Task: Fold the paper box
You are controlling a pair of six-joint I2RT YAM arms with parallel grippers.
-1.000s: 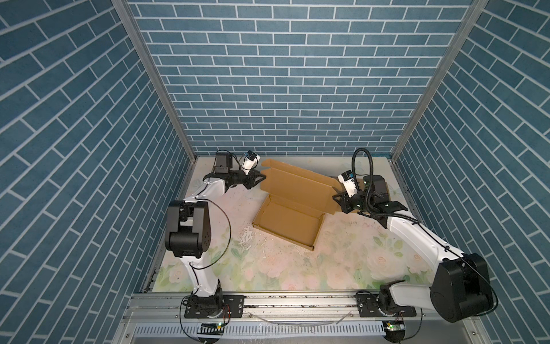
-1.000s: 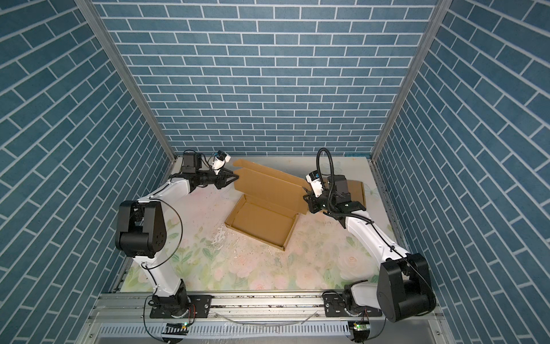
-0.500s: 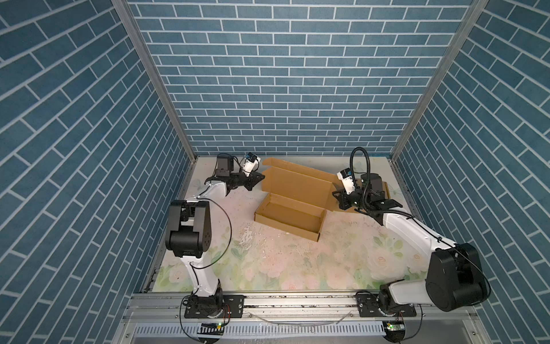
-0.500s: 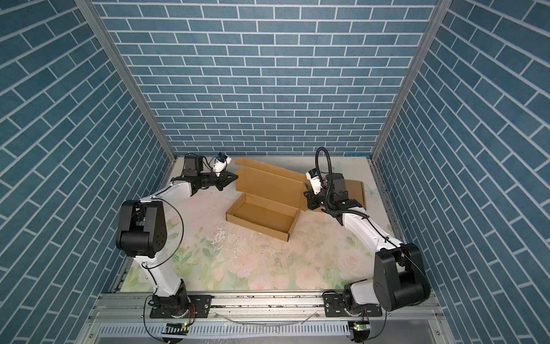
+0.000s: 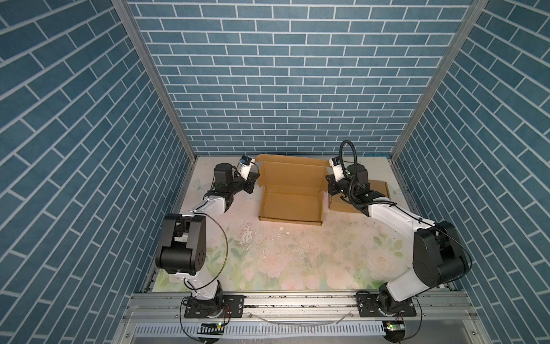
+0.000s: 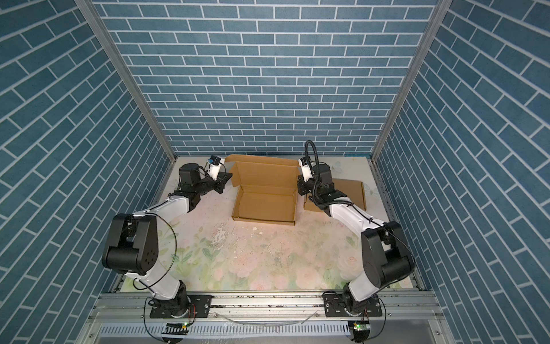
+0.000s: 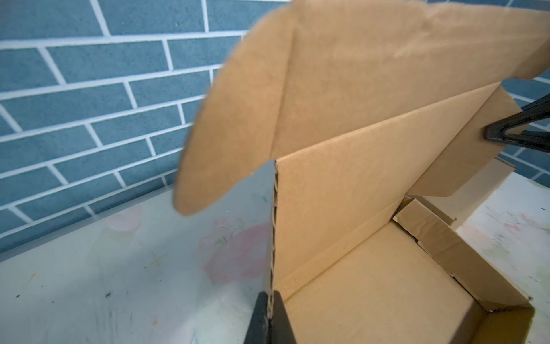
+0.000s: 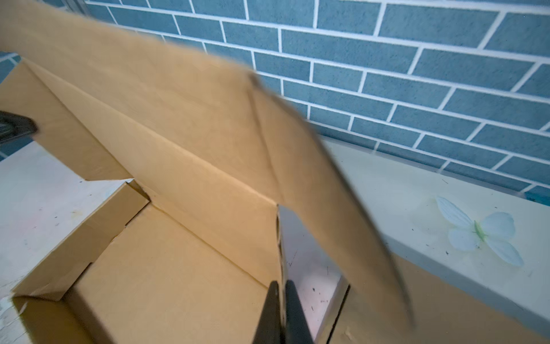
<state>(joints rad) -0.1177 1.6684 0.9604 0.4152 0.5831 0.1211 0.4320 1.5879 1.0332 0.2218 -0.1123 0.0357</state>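
1. Paper box [image 5: 290,205] sits at the back middle of the table [image 5: 282,262]. Its tray is open and its lid [image 5: 290,172] stands up toward the back wall [image 5: 285,89].
2. Left gripper [image 7: 269,315]: jaws clamped on the lid's left side edge.
3. Right gripper [image 8: 281,309]: jaws clamped on the lid's right side edge.
4. Flat cardboard piece [image 5: 379,190] lies just beside the box, partly under the right arm [image 5: 387,211].

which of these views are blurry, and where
Left wrist view: the round flap is smeared, its gripped edge crisp. Right wrist view: the side flap is streaked, the butterfly print sharp. Both top views: box sharp, light even.
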